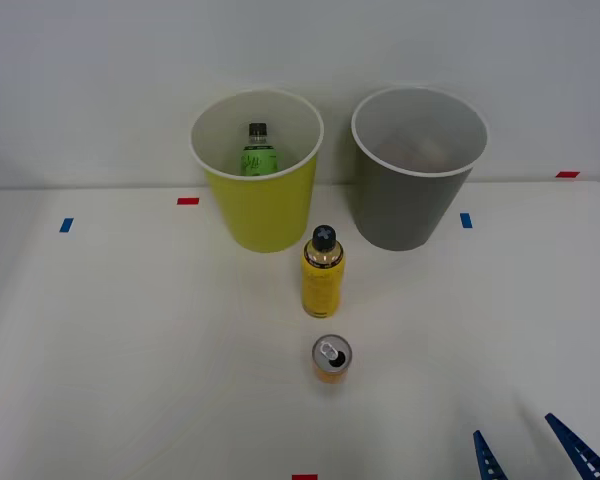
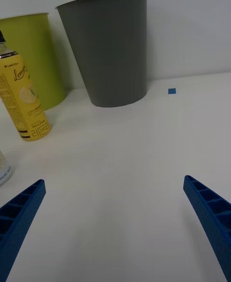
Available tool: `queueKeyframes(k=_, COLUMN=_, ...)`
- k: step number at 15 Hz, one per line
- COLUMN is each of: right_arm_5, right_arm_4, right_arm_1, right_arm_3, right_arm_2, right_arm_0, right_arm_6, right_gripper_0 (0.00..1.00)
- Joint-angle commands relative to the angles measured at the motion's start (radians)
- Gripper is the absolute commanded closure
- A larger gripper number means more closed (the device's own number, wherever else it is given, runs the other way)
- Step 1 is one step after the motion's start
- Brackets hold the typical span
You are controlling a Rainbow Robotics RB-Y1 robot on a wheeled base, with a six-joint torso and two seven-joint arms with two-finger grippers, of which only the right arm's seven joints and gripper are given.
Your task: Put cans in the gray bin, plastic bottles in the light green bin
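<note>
White desk top stretches out under a plain pale wall, with the 2 bins standing side by side at its far edge: the light green bin (image 1: 257,170) to the left and the gray bin (image 1: 417,170) to the right. You already have a green-labelled bottle (image 1: 259,152) standing inside the light green bin. Out on the open desk, a yellow bottle (image 1: 323,272) with a dark cap stands upright just in front of the gap between the bins, and the short orange can (image 1: 332,359) stands upright nearer you, on the same line toward the near edge. Your right gripper (image 1: 528,450) sits at the near right corner of the desk with its blue fingers (image 2: 211,219) spread wide and nothing between them. What matters for your next move: the can lies to the gripper's left and slightly farther in, well apart from it, with its long axis vertical. It looks like the nearer of the 2 loose items, so you would likely sweep left and close around its side.
</note>
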Motion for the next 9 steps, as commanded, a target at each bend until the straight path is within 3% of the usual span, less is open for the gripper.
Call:
queueKeyframes(k=1, right_arm_5=0.0, right_arm_4=0.0, right_arm_1=0.0, right_arm_3=0.0, right_arm_2=0.0, right_arm_0=0.0, right_arm_6=0.0, right_gripper_0=0.0)
queueKeyframes(k=9, right_arm_5=0.0, right_arm_4=0.0, right_arm_1=0.0, right_arm_3=0.0, right_arm_2=0.0, right_arm_0=0.0, right_arm_6=0.0, right_gripper_0=0.0)
